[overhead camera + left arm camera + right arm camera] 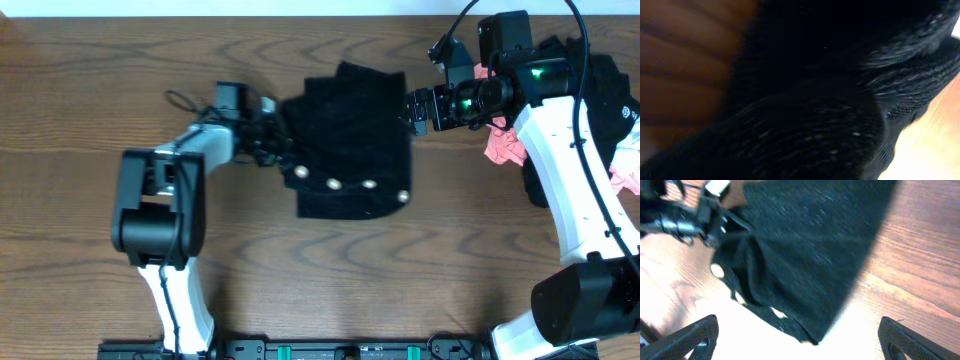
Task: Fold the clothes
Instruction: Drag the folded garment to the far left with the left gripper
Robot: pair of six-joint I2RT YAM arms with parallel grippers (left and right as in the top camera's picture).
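Your left gripper (270,135) is closed right down on the left edge of the cardigan (355,130). In the left wrist view black knit fills the frame and hides the fingers. In the right wrist view the cloth puckers in creases toward that gripper, so judge it a real pinch on the fabric.

Your right gripper (413,110) stands fully open and holds nothing. It sits just at the cardigan's right edge, and its fingers (695,337) are spread wide well away from the near hem.

The cardigan lies in the middle of the table (100,60), between the two arms. It is roughly squared and partly doubled over, with a row of pale buttons (368,184) along its near edge.

Expect it to handle light, soft and floppy. It has no stiffness, so whatever you lift will sag and drag the rest along. The fuzzy knit should grip the pads well and is unlikely to slip, but it will stretch and bunch if you pull hard. Take it at the edges or corners and pinch through every layer there. Keep off the buttons, which are hard and could skid out of the pads.

A pink cloth (505,148) lies under the right arm, well apart from the cardigan.

No brand, label or writing can be read anywhere.
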